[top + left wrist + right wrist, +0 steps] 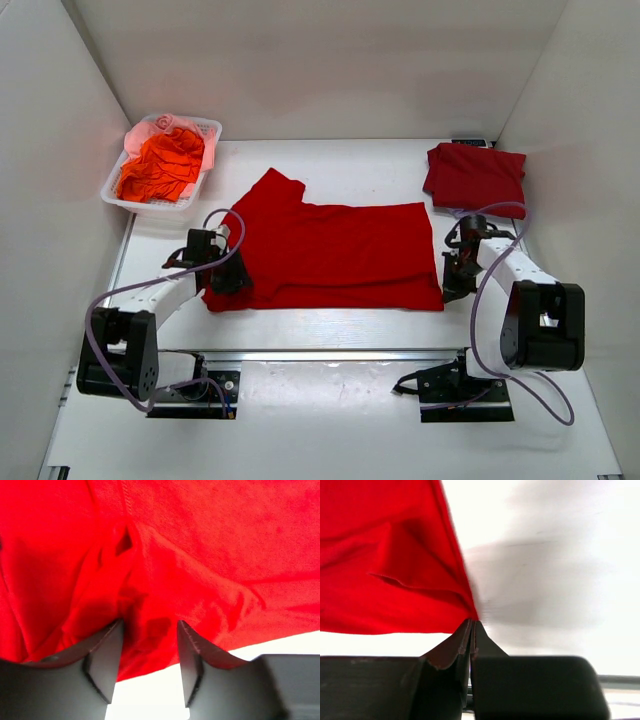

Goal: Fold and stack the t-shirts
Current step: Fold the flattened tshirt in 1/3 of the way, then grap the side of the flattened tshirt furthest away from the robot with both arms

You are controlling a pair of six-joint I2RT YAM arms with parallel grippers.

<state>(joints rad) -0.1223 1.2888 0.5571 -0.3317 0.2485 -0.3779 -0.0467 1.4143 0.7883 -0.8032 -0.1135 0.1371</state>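
One deep-red t-shirt (330, 250) lies spread flat mid-table, with a sleeve pointing to the far left. My left gripper (228, 275) is at its near-left corner. In the left wrist view the left gripper (150, 622) is open, and rumpled t-shirt cloth (200, 555) lies between and beyond the fingertips. My right gripper (450, 290) is at the near-right corner. Seen from the right wrist, the right gripper (472, 621) has its jaws pressed together on the very corner of the t-shirt (385, 570). A second t-shirt (475, 175), darker and folded, lies at the far right.
A white lattice basket (207, 126) stands at the far left with crumpled orange-red cloth (160, 165) in it. White walls close in the table on the left, right and far sides. Both arm bases and their cables sit at the near edge.
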